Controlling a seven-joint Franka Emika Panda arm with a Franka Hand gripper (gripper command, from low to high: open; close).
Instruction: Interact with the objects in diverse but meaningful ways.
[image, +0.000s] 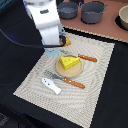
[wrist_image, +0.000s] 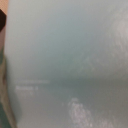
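The orange piece is seemingly gripped between the jaws; the grip itself is hidden. The cheese wedge lies well below them on the plate.

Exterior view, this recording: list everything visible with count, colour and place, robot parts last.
cheese wedge: 1, yellow with holes, on the round plate
plate: 1, tan, round, middle of the placemat
placemat: 1, beige woven, on the dark table
knife: 1, orange handle, beyond the plate
fork: 1, orange handle, grey tines, on the near side of the plate
fish-shaped piece: 1, white, near placemat edge, toward the exterior view's left
orange piece: 1, in the claw
pots: 2, dark grey, far counter
bowl: 1, partly cropped, exterior view's right edge
robot arm: 1, white
claw: 1, at the orange piece; whether it is closed is unclear
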